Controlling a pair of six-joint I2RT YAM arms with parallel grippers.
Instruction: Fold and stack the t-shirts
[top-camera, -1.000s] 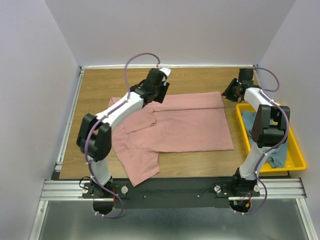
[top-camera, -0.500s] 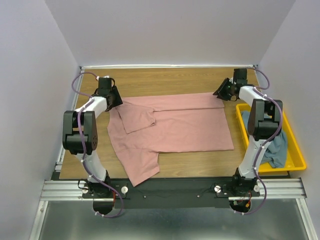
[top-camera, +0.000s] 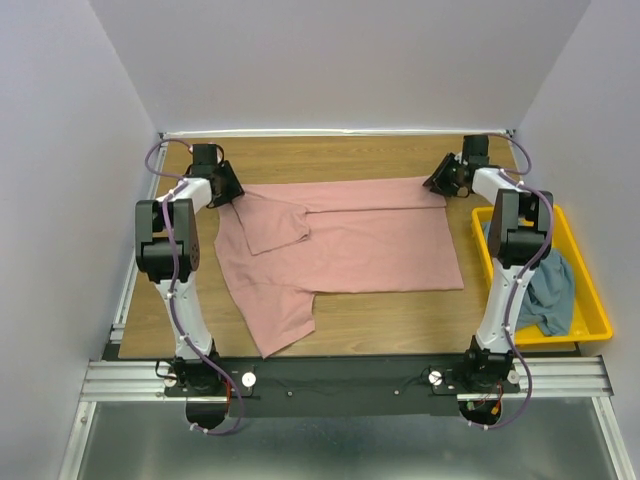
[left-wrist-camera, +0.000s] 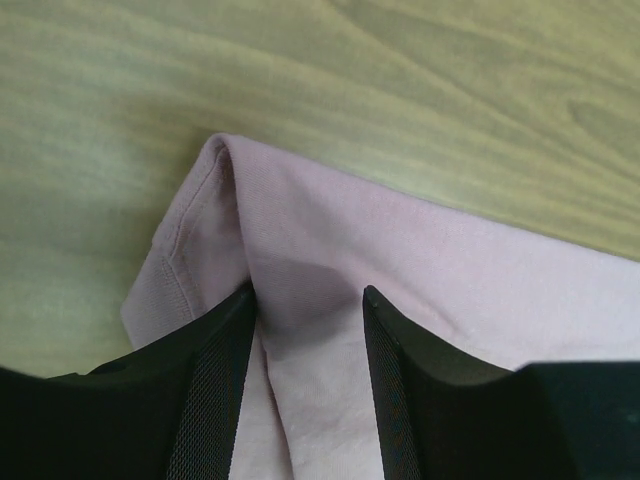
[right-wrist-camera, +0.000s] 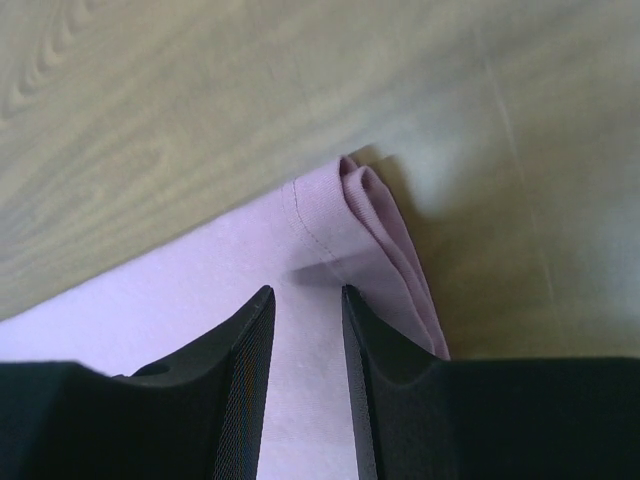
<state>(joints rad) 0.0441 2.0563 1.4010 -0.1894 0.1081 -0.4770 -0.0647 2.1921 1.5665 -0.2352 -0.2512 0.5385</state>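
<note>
The dusty-pink t-shirt (top-camera: 350, 245) lies spread on the wooden table, its far edge folded over and one sleeve hanging toward the near edge. At the shirt's far-left corner my left gripper (top-camera: 225, 185) is low on the cloth. In the left wrist view its jaws (left-wrist-camera: 308, 292) stand open astride a raised crease of pink cloth (left-wrist-camera: 450, 290). My right gripper (top-camera: 440, 180) is at the far-right corner. Its jaws (right-wrist-camera: 305, 290) are narrowly open over the flat hemmed pink corner (right-wrist-camera: 200, 290). The blue-grey t-shirt (top-camera: 548, 290) lies crumpled in the bin.
A yellow plastic bin (top-camera: 575, 338) sits along the table's right side, close to the right arm. Grey walls close in the table at the back and on both sides. A metal rail runs along the near edge by the arm bases.
My left arm swung from the middle of the shirt's far edge out to its far-left corner. The right gripper slid slightly left onto the far-right corner. The shirt's near-right corner shifted a little.
</note>
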